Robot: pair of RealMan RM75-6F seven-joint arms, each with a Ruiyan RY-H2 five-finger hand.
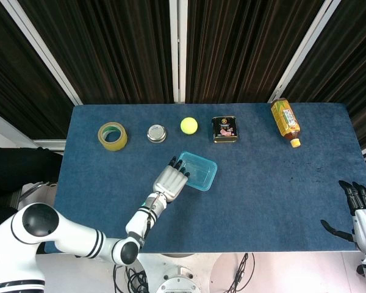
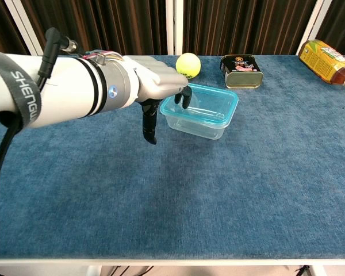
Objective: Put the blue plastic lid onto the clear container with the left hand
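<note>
Lid: the blue plastic lid sits on the clear container.
Left robot hand: your fingers are spread, holding nothing, tips at the lid's left edge.
Right robot hand: released, over the table's front right corner.

The left arm is glossy white with black bands at its joints, grey lettering on a dark strap and a black cable running along it (a small blue dot marks the wrist). The left hand is silver-grey with black fingertips. The right hand is the same make, dark-fingered.
</note>
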